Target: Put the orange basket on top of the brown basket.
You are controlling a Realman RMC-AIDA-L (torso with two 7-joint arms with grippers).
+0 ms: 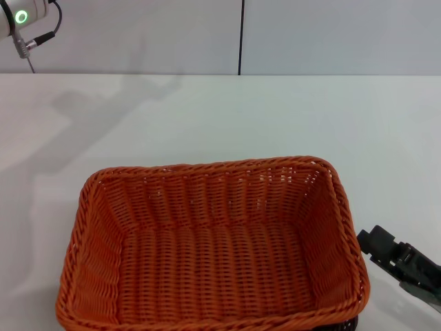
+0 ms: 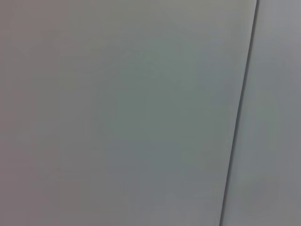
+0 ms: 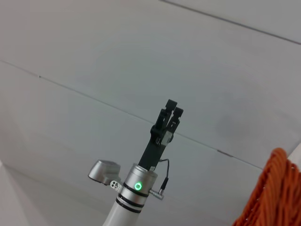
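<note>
The orange basket (image 1: 213, 248) sits at the near middle of the white table, open side up. It rests on the brown basket (image 1: 346, 324), of which only a dark sliver shows under its near right corner. My right gripper (image 1: 394, 256) is low beside the orange basket's right side, apart from it. The orange basket's rim also shows in the right wrist view (image 3: 273, 188). My left arm is raised at the far left. Its gripper (image 3: 172, 107) shows in the right wrist view, pointing up, fingers apart and empty.
The white table (image 1: 275, 117) stretches behind the baskets to a pale wall with a dark vertical seam (image 1: 241, 38). The left wrist (image 1: 21, 17) with its green ring is at the top left corner. The left wrist view shows only wall.
</note>
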